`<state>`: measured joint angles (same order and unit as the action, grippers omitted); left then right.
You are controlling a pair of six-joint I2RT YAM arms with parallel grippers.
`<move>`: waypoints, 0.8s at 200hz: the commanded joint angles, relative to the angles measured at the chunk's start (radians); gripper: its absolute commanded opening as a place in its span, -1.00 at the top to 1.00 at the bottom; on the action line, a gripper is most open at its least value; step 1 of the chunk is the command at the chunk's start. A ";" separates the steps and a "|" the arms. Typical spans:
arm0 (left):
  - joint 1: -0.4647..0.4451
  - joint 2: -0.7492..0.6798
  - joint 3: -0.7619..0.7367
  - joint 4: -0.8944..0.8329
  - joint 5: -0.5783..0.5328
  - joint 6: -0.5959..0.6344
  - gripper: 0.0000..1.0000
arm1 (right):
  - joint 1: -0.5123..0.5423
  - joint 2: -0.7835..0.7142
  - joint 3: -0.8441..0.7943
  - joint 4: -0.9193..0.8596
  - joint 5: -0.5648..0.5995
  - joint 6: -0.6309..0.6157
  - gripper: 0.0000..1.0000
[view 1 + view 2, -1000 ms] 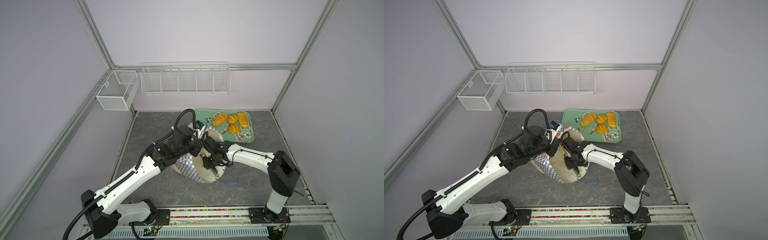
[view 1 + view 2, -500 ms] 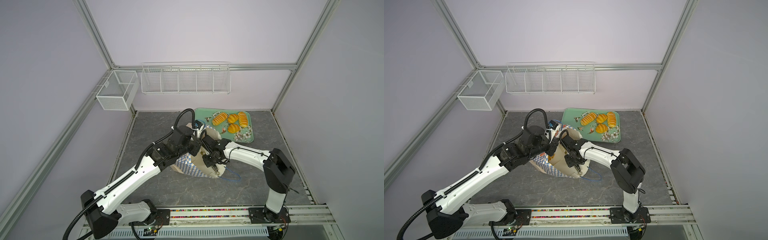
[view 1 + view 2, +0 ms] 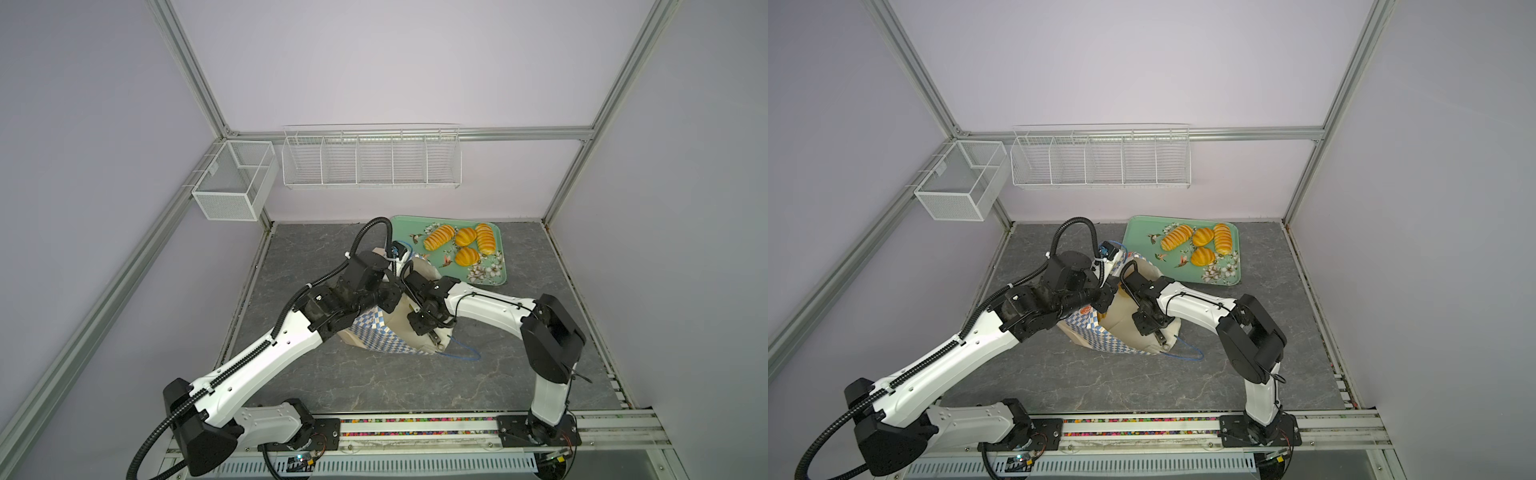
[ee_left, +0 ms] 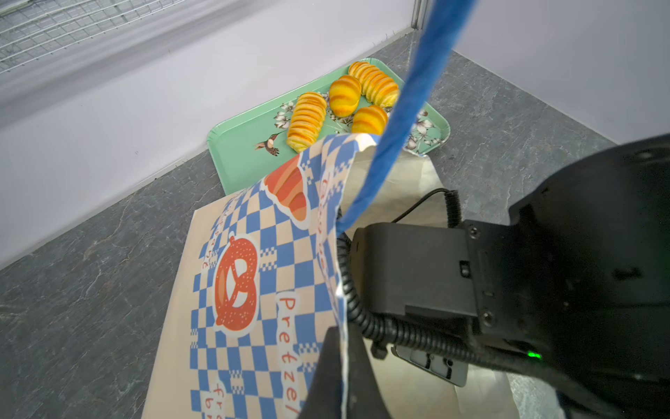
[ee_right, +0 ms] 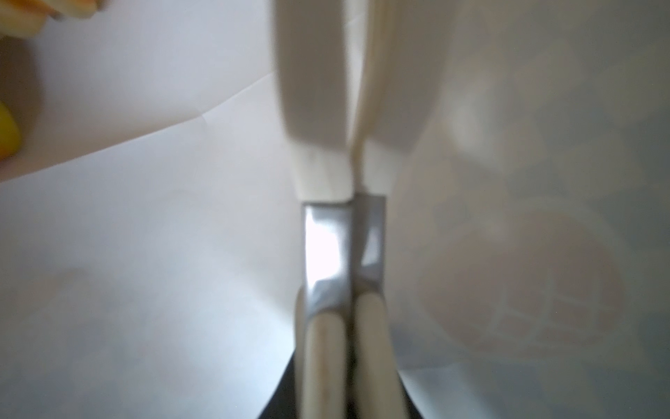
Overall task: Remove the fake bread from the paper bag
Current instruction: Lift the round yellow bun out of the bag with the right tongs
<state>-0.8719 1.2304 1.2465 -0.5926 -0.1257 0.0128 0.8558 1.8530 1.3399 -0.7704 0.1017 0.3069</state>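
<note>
The left gripper (image 4: 340, 337) is clamped on the rim of the paper bag (image 4: 253, 275). The right gripper (image 3: 424, 329), inside the bag mouth, is clenched on the tongs (image 5: 344, 235), whose arms are pressed together. Four pieces of bread (image 3: 465, 237) lie on the tray (image 3: 405, 228) beside the bag.

The mouth of the paper bag (image 3: 374, 336) is crowded: the left gripper (image 4: 342, 362) pinches its rim, and the right gripper (image 3: 422, 326) is inside with closed tongs (image 5: 344, 235), bare paper wall open on either side of them. A blue cord (image 3: 465, 355) loops on the floor (image 3: 332, 386) just beside the bag. The tray (image 3: 409, 228) sits close behind, with four breads (image 3: 465, 237) filling its far part. The floor to the left and front lies open.
</note>
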 commanded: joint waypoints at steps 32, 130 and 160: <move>-0.031 -0.011 -0.028 0.082 0.098 0.029 1.00 | 0.024 -0.205 -0.100 0.008 -0.023 0.035 0.85; -0.031 0.012 -0.018 0.052 -0.014 0.015 1.00 | 0.057 -0.376 -0.198 -0.001 -0.046 0.057 0.85; -0.031 0.026 0.004 0.028 -0.065 -0.006 1.00 | 0.072 -0.440 -0.208 -0.011 -0.034 0.056 0.85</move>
<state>-0.8997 1.2377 1.2198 -0.5301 -0.1253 0.0166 0.9138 1.4864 1.1397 -0.7925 0.0608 0.3519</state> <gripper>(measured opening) 0.047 0.211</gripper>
